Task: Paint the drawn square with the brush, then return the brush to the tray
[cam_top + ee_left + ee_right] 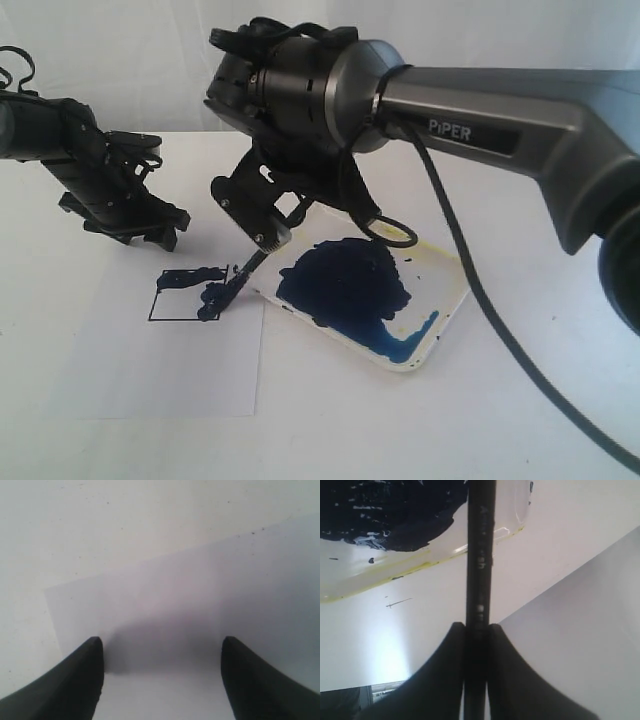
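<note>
The drawn square (188,295) sits on a white paper sheet (160,365), with dark blue paint smeared along its top and right side. My right gripper (268,236) is shut on the thin black brush (241,274), which slants down so its paint-laden tip touches the square's right edge. In the right wrist view the fingers (451,645) clamp the brush shaft (480,555). The white tray (445,285) with its blue blotch lies just right of the paper. My left gripper (150,228) rests open at the paper's edge; it (161,641) holds nothing.
The right arm's black cable (470,275) hangs over the tray and runs to the front right. The tray's yellow-stained rim (395,577) lies close beside the paper's edge (580,630). White tabletop (330,430) surrounds both.
</note>
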Tool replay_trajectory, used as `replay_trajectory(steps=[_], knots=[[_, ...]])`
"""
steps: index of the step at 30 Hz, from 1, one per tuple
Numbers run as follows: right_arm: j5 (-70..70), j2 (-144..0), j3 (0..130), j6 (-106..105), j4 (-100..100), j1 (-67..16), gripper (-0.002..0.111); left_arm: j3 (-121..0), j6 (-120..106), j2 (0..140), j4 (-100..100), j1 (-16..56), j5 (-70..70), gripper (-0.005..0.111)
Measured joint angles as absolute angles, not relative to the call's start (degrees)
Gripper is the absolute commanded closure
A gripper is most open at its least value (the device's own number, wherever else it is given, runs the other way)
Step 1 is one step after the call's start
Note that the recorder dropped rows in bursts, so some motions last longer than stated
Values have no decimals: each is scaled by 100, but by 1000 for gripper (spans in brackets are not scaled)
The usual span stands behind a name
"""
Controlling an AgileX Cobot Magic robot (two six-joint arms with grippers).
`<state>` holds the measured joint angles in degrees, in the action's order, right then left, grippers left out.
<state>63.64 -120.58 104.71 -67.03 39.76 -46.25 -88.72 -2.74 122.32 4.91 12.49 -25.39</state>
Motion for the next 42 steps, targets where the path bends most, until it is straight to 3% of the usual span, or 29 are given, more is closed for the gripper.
replay_trajectory(steps=[29, 42], knots=[[5695, -12275, 10471, -5882, 4868, -4625, 108, -8872, -274, 12232, 491, 1249, -2539, 37], [5675, -12275, 10471, -6120, 4182, -4625, 108, -8872, -274, 12232, 491, 1249, -2539, 37]])
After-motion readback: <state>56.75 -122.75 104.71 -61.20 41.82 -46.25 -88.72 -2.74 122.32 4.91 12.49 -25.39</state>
